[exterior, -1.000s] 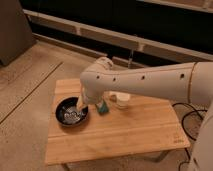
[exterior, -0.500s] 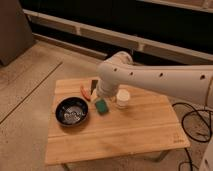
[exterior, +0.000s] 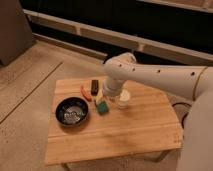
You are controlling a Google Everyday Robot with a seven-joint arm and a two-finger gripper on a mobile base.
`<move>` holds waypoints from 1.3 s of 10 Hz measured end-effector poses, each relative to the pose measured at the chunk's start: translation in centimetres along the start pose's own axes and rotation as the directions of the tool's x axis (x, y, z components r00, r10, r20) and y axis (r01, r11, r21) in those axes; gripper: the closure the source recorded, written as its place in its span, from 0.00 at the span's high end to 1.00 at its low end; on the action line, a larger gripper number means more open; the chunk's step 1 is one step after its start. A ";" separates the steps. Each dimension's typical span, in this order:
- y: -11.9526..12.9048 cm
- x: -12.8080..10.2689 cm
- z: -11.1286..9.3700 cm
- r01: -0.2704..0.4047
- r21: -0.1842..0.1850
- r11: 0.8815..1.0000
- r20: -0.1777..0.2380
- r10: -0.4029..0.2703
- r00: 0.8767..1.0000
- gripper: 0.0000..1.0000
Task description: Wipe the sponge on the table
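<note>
Claw (exterior: 102, 99), jaws apart, above sponge (exterior: 102, 107) on table (exterior: 142, 127), between black bowl (exterior: 58, 112) and white cup (exterior: 123, 98); red object (exterior: 86, 93), dark block (exterior: 94, 86) nearby

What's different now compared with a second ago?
The arm swung toward the right of the picture, away from the black bowl, uncovering a red item and a dark block. The end effector now hangs just above the sponge, beside the white cup. The sponge, bowl, cup and table stayed put.

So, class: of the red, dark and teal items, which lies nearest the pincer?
The teal sponge: it sits right under the pincer; the red stick and dark block lie farther left.
</note>
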State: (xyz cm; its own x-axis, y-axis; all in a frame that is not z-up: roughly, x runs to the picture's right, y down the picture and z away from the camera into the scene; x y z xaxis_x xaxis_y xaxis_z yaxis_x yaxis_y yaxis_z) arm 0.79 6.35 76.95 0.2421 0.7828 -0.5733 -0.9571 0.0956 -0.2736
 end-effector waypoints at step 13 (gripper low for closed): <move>4.5 -6.4 3.2 0.204 -0.032 0.978 0.177 -0.195 0.965 0.65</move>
State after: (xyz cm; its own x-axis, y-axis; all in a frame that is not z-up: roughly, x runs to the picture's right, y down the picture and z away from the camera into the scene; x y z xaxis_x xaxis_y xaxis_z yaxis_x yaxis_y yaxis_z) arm -5.54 3.72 81.83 0.3922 0.8452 -0.3630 -0.8820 0.2335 -0.4093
